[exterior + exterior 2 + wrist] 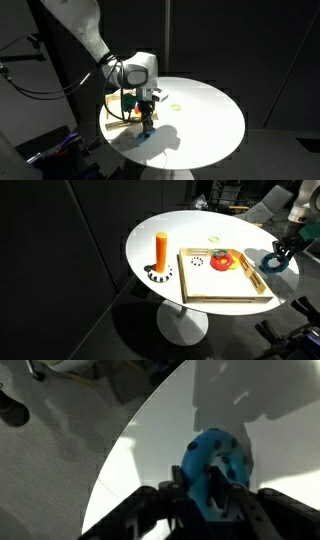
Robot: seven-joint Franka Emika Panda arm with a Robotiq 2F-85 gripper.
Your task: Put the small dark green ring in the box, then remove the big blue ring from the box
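My gripper [210, 488] is shut on the big blue ring [215, 458], a thick cyan ring with dark dots. It holds the ring low at the white table, outside the box [225, 293] and past its right wall, near the table's edge. Both exterior views show the gripper [282, 252] [147, 123] and the blue ring [274, 262] [144, 135]. The small dark green ring [197, 262] lies on the red piece inside the light wooden box. I cannot tell whether the blue ring touches the table.
A red piece [222, 260] lies in the box. An orange upright peg [161, 250] on a striped base stands beside the box. A pale yellow-green thin ring [213, 238] [177, 106] lies on the round white table [160, 230]. The table edge is close to the gripper.
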